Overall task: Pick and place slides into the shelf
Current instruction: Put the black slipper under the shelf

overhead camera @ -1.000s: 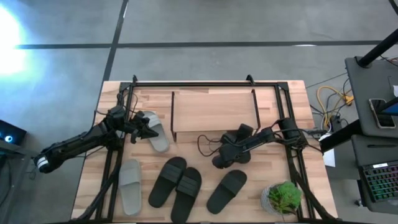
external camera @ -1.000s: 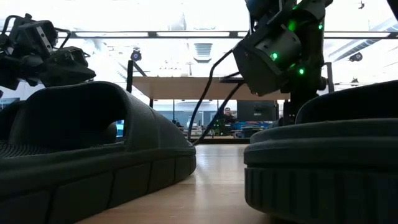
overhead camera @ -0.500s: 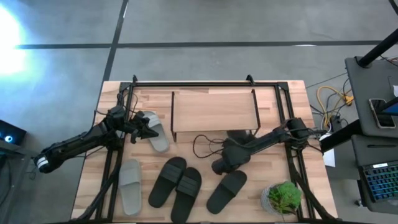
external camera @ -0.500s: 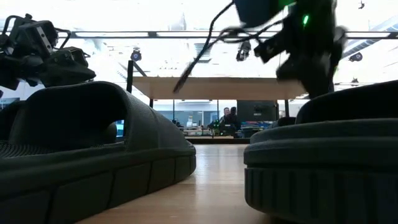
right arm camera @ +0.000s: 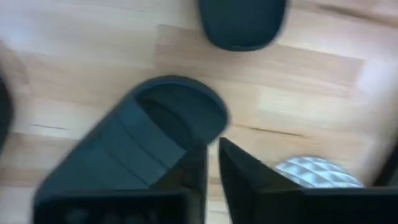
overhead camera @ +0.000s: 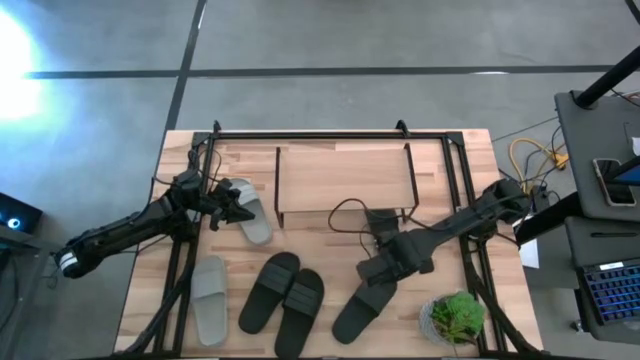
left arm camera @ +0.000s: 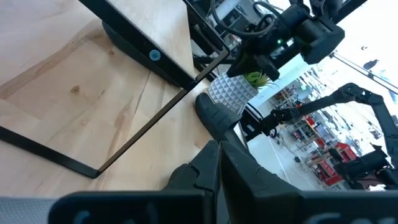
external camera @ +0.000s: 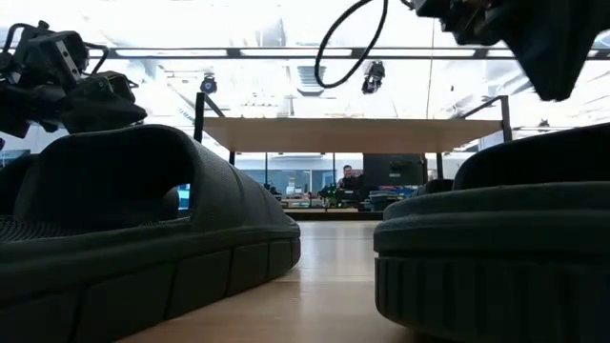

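Your right gripper [overhead camera: 372,272] has left the shelf [overhead camera: 343,177], snapped shut empty, and now hovers over a black slide [overhead camera: 362,308] just below it; reopen before grasping.

**Counter, shelf and what rests on them**

The light wood counter [overhead camera: 320,250] carries the shelf [overhead camera: 343,176] at its twelve o'clock side, a pale top board on thin black legs. At nine o'clock of the shelf a light grey slide [overhead camera: 250,210] lies on the counter, with a second grey slide [overhead camera: 210,298] toward seven o'clock. Two black slides [overhead camera: 268,290] [overhead camera: 302,310] lie side by side, touching, at six o'clock. Another black slide [overhead camera: 360,308] lies toward five o'clock, and one more [overhead camera: 380,220] just below the shelf's right end. A potted plant [overhead camera: 455,318] stands at the four o'clock corner.
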Tool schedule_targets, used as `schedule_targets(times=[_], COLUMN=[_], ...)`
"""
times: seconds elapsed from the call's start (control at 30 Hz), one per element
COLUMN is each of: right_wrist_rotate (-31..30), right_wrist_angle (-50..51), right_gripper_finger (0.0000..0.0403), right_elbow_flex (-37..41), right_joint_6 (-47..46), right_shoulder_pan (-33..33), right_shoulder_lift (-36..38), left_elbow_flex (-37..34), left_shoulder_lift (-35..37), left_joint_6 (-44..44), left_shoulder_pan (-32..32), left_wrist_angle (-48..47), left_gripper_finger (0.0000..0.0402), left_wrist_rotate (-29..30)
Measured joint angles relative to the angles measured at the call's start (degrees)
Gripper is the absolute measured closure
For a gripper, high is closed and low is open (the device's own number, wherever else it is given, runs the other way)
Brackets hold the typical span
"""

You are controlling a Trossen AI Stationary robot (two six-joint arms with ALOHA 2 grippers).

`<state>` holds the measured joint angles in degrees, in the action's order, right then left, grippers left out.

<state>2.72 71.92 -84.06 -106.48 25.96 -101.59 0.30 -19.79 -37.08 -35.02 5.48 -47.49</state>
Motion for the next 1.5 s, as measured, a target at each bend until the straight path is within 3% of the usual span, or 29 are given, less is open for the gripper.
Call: schedule_targets(times=[0.27, 0.47, 0.6, 0.87, 1.5], right_wrist_rotate=[-0.13, -6.98, -8.35, -10.43, -19.44], right_wrist_angle=[-13.08, -26.36, -27.30, -33.83, -33.67], right_gripper_finger=[0.0395, 0.0395, 0.0395, 0.0395, 0.0394], right_elbow_flex=[12.98, 25.65, 29.94, 34.22, 37.82], right_joint_6=[-5.32, -14.81, -15.09, -14.71, -11.68], right_shoulder_pan=[0.91, 1.59, 1.95, 4.53, 1.23], right_shoulder_lift=[2.69, 9.76, 12.37, 11.80, 9.38], left_elbow_flex=[0.00, 0.00, 0.00, 0.00, 0.00], left_shoulder_lift=[0.06, 0.08, -0.04, 0.06, 0.13], left_joint_6=[0.00, 0.00, 0.00, 0.00, 0.00], left_shoulder_pan=[0.00, 0.00, 0.01, 0.01, 0.01], left_wrist_angle=[0.04, 0.02, 0.02, 0.05, 0.02], left_gripper_finger=[0.0402, 0.0402, 0.0402, 0.0402, 0.0402], left_wrist_rotate=[-0.02, -0.02, -0.01, -0.01, 0.00])
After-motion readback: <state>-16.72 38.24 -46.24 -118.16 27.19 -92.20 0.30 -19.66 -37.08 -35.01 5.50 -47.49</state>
